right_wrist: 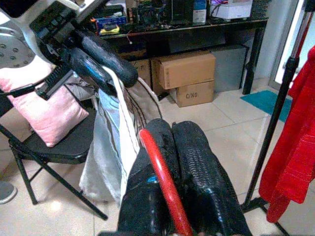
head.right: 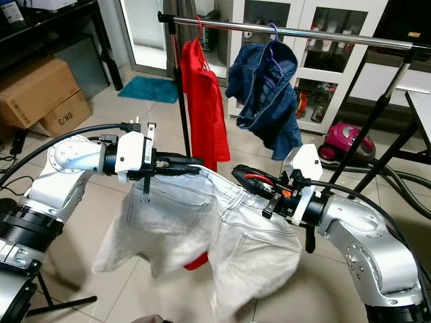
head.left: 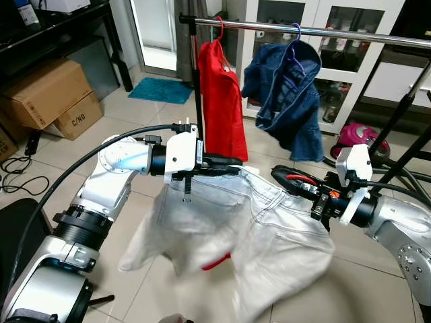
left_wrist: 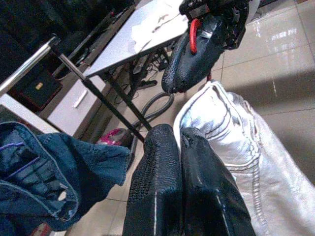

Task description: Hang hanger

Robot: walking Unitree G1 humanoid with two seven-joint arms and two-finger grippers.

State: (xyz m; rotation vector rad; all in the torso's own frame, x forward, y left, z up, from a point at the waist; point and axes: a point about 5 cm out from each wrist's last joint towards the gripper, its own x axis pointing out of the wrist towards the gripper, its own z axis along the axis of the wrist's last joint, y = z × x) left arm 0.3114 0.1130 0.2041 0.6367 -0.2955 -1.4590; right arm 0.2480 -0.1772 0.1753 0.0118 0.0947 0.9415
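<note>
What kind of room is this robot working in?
Probably a spare or utility room in a home: a clothes rail with a red garment and denim shorts hanging, cardboard boxes on a tiled floor, and glass-door cabinets.

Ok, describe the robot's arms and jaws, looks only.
Both arms are silver metal with black joint rings. Each wrist carries a white block ahead of long black textured fingers. A thick black cable loops along the left arm; the right arm shows a small orange part.
</note>
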